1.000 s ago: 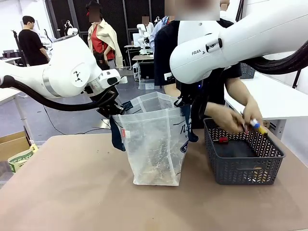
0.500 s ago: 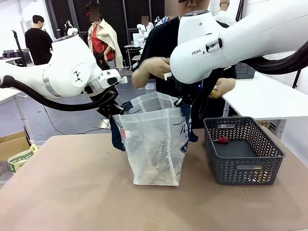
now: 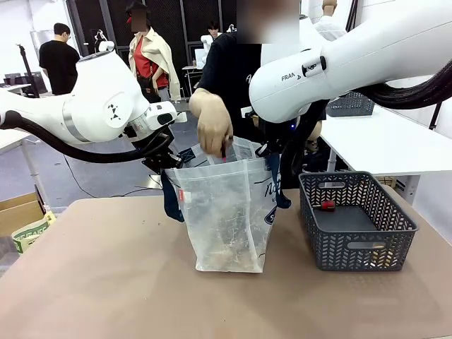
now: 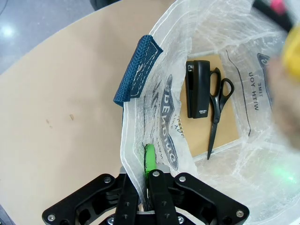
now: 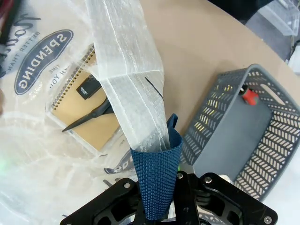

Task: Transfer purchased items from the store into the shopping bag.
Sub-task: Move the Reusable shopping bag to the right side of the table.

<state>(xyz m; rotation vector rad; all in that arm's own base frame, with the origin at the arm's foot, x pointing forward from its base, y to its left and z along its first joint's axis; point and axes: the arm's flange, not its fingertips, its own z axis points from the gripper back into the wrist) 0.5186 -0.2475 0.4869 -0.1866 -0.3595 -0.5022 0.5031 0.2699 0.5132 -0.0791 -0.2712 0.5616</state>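
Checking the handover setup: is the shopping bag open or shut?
Open. The left hand and right hand pinch opposite sides of the shopping bag apart; scissors show inside.

Bright, even indoor light falls from above in the front view, leaving only soft, faint shadows on the desk (image 3: pixel 106 282) beneath the shopping bag (image 3: pixel 226 219) and the basket (image 3: pixel 357 240). The person's hand (image 3: pixel 214 127) above the bag is slightly smeared by motion. In the left wrist view it is a pale blur at the right edge with yellow and pink streaks, and a glare spot shines on the floor (image 4: pixel 7 30). Both wrist views bow at the edges. The bag's film glows white there.
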